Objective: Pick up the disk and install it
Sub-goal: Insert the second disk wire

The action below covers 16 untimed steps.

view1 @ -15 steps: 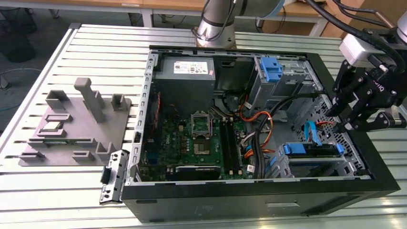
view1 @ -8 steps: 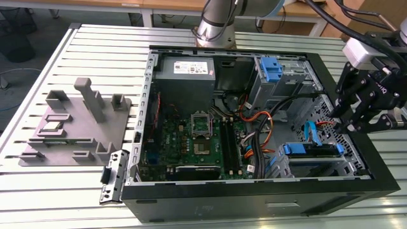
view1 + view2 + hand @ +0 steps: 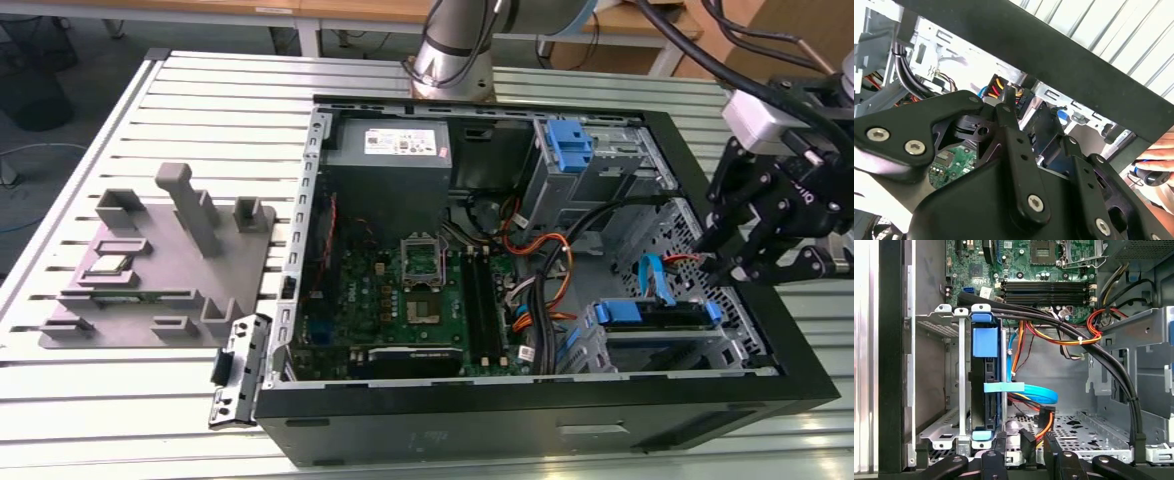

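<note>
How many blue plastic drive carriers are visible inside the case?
2: one upright in the far bay beside the power supply; one in the near bay, close to the gripper. Others may be hidden.

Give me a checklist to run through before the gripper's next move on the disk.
1. Disk located: ok. The disk stands on edge in its bay.
2. Gripper free of the disk: ok. The gripper hangs over the case rim at the exterior view's right, apart from the disk.
3. Cables off the disk: not ok. A blue cable lies across its edge.
4. People clear: not ok. A hand is beside the case.
5. Disk fully seated: cannot tell.
</note>
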### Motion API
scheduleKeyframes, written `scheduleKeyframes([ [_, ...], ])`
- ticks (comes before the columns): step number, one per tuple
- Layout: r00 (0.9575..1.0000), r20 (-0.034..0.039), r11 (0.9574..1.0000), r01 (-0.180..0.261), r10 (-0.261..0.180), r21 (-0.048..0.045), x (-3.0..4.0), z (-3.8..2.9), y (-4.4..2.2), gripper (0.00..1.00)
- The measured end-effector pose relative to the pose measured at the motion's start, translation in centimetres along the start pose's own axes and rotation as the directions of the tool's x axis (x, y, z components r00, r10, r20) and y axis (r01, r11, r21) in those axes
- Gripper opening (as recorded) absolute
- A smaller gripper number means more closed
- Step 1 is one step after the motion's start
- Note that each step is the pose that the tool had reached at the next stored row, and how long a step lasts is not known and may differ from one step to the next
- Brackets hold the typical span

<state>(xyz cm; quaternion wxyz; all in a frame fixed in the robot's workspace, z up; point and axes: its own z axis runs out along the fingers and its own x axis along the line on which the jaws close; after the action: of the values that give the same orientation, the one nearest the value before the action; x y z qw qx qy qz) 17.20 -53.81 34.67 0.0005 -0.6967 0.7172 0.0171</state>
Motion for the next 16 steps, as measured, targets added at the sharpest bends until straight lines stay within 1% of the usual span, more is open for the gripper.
scheduleKeyframes([
  [4, 1.0000, -0.0007, 1.0000, -0.004, 0.004, 0.0001, 0.65, 0.14, -0.02, 0.43],
  [8, 1.0000, -0.0013, 1.0000, -0.006, 0.006, 0.0002, 0.78, 0.32, 0.03, 0.43],
  [10, 1.0000, -0.0015, 1.0000, -0.008, 0.008, 0.0003, 0.80, 0.47, 0.23, 0.43],
  [15, 0.9999, -0.0012, 0.9999, -0.013, 0.013, 0.0003, 0.85, 0.78, 1.09, 0.43],
  [16, 0.9999, -0.0011, 0.9999, -0.013, 0.013, 0.0003, 0.86, 0.79, 1.17, 0.43],
])
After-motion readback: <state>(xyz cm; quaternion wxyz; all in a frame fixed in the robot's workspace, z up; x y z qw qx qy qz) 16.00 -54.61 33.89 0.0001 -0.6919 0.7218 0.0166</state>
